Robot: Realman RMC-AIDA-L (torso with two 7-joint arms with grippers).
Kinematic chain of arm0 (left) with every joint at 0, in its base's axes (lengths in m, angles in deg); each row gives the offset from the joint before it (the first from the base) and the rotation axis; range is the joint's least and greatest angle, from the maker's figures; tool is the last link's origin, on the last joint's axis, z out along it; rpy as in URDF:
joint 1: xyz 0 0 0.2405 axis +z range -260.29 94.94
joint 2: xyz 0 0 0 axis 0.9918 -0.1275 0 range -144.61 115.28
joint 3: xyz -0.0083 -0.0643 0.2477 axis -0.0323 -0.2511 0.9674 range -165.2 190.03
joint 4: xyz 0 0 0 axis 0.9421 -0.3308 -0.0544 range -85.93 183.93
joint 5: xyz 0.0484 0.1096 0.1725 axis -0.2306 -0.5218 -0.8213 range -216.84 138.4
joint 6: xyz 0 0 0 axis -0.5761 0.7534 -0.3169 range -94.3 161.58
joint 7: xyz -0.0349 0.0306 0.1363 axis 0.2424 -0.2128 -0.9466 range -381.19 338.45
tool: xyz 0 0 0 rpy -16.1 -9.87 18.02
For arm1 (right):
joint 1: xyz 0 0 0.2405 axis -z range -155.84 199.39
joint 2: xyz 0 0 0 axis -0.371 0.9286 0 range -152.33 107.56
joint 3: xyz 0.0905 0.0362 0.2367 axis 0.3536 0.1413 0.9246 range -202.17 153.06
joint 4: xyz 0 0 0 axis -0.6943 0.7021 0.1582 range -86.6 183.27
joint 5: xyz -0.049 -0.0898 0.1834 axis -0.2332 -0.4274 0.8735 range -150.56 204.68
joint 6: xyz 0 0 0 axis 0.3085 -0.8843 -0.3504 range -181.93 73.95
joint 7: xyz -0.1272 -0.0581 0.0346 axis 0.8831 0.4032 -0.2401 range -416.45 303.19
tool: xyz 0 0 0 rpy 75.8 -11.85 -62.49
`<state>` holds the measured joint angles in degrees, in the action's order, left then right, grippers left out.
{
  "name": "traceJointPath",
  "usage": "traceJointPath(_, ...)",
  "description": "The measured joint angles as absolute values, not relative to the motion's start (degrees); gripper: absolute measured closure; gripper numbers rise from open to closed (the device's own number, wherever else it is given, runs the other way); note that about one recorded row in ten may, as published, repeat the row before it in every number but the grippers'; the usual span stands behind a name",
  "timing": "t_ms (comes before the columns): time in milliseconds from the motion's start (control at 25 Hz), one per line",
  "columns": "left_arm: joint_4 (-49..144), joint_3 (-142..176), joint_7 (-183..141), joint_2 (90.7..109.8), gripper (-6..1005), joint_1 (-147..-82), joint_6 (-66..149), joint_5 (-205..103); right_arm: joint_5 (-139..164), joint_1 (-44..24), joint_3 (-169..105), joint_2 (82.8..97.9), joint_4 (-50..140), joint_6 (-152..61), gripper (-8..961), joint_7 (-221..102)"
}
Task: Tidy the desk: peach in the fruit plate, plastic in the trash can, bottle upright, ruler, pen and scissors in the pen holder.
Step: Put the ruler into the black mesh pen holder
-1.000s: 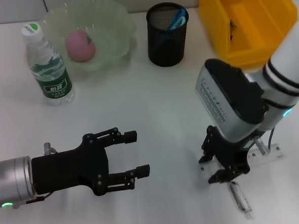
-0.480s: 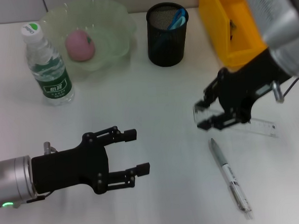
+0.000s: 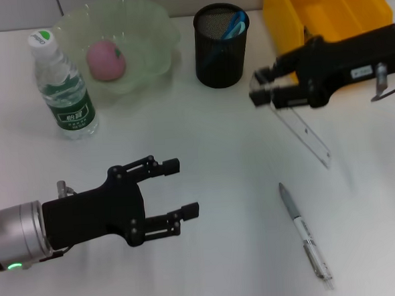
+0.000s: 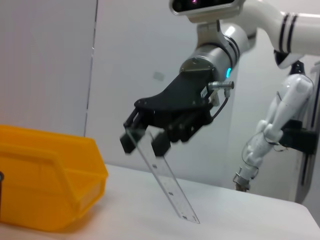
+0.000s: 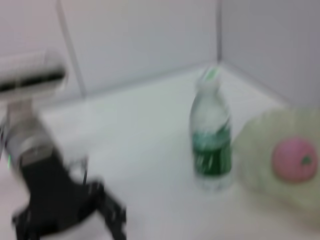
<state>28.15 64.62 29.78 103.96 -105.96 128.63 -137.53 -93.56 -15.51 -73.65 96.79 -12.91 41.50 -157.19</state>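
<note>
My right gripper (image 3: 262,92) is shut on one end of a clear ruler (image 3: 305,132), held above the table just right of the black mesh pen holder (image 3: 221,49); the ruler slants down and away. The left wrist view shows the same right gripper (image 4: 143,142) and ruler (image 4: 167,185). Blue scissors handles (image 3: 235,25) stick out of the holder. A grey pen (image 3: 303,233) lies on the table at front right. The pink peach (image 3: 105,60) sits in the green fruit plate (image 3: 158,26). The bottle (image 3: 64,87) stands upright. My left gripper (image 3: 182,187) is open over the front left.
A yellow bin (image 3: 330,19) stands at the back right, behind my right arm, with a small dark item inside that I cannot identify. The right wrist view shows the bottle (image 5: 211,145), the peach (image 5: 295,160) and my left arm (image 5: 60,200) farther off.
My right gripper has lifted the ruler off the front right of the table and carried it back and left toward the pen holder. The pen stays on the table. The left arm barely moved.
</note>
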Motion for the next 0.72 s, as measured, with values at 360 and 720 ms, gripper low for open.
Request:
traceJointPath(360, 33.04, 64.62, 25.03, 104.08, 213, -106.22, 126.80, -132.27, -79.66, -10.73, -71.60, 96.61, -7.63, 36.21, 572, -155.81)
traceJointPath(720, 37.85, 64.62, 22.96, 104.28, 213, -106.67, 125.19, -124.29, -71.77, -11.36, -70.88, 96.65, 4.83, 32.12, 572, -145.87)
